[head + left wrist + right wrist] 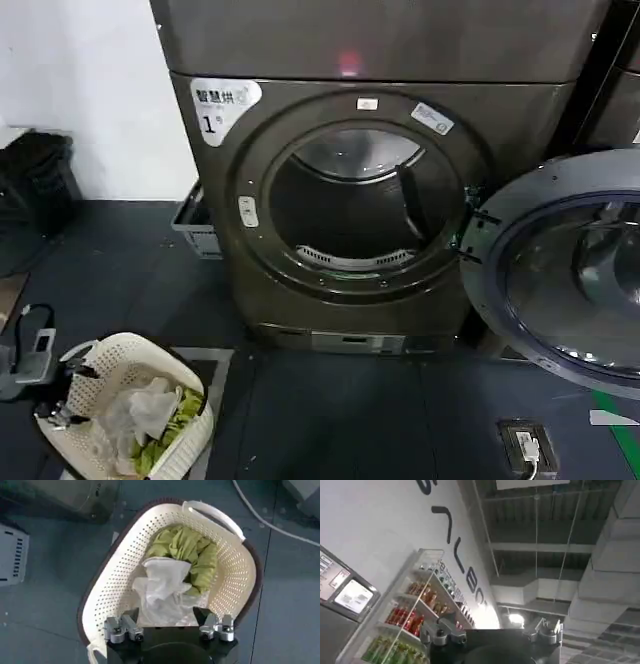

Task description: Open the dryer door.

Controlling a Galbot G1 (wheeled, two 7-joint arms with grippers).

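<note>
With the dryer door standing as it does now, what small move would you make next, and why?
Probably none on the door: the dryer door already stands swung wide to the right, leaving the drum opening fully exposed. The left gripper hangs open above the laundry basket, so I would likely lower it towards the clothes. The right gripper is open, pointing up at the ceiling.

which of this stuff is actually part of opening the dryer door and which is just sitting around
Part of the job:
- dryer door, already swung wide open to the right
- dryer marked "1", drum exposed

Just lying about:
- white laundry basket of green and white clothes, under the open left gripper
- grey tray beside the machine
- small device on the floor
- drinks shelf behind the right gripper
</note>
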